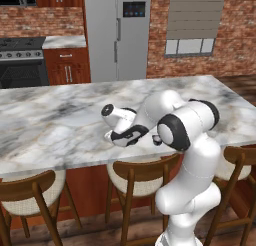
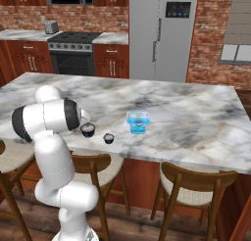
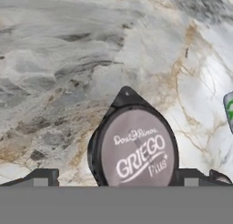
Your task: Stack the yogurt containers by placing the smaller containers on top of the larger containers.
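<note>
Cups [image 2: 88, 130] [image 2: 109, 138] sit near tub [image 2: 138, 122] on counter [image 2: 196, 122]; my gripper [image 3: 127, 175] hovers released, tips either side of one cup's lid.

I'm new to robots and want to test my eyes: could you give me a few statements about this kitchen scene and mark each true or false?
1. The light blue tub stands on the marble counter. True.
2. A dark cup already sits on top of the blue tub. False: both dark cups, the wider cup and the smaller cup, stand on the counter beside it.
3. The gripper is open over a cup with a lid reading GRIEGO. True.
4. The two dark cups touch each other. False: they stand apart.
5. The counter is plain wood. False: it is veined marble.
</note>
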